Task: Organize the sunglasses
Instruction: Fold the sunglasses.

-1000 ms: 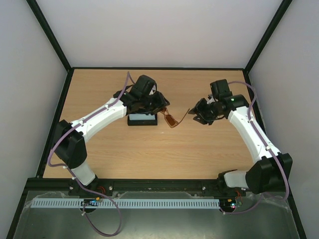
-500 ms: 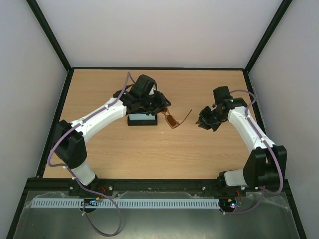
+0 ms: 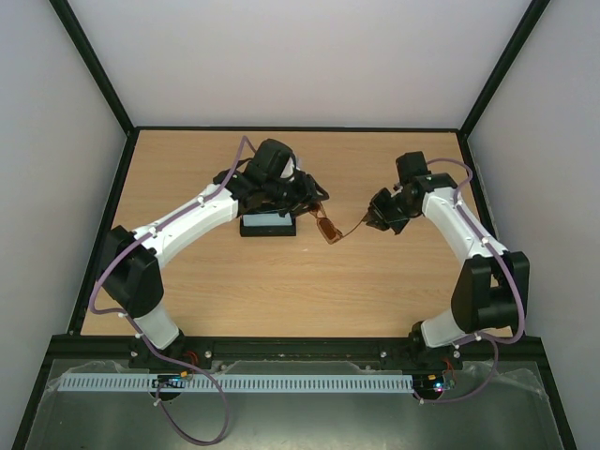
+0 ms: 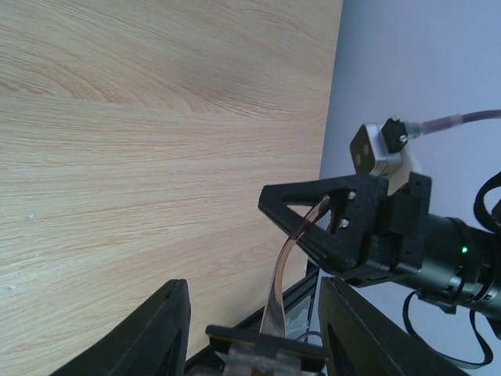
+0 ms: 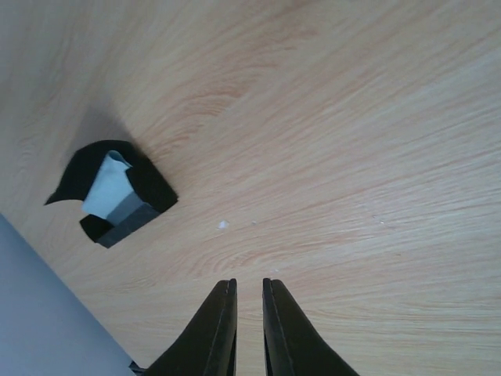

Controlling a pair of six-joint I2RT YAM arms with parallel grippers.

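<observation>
Overhead, my two arms reach toward each other over the far half of a pale wooden surface point(image 3: 281, 291). My left hand point(image 3: 309, 204) grasps the sunglasses point(image 3: 328, 228) by the front frame. They are thin, brown and amber-tinted. They sit between the hands, slightly right of the middle of the surface.

From my left wrist, the frame is wedged between my two black fingers at the bottom of the view. One slim temple arm point(image 4: 280, 270) rises away from it, curving up to the black fingers of my right hand point(image 3: 373, 217).

My right hand is only up against the tip of that temple arm. From the right wrist, its fingers point(image 5: 221, 325) stand almost together with only a narrow slit between them. The temple tip itself does not show in that view.

A black case point(image 3: 267, 225) lies on the surface just left of the sunglasses, beneath my left wrist. A light blue cloth point(image 5: 106, 188) rests against it; I cannot tell whether it lies inside the case or on top.
</observation>
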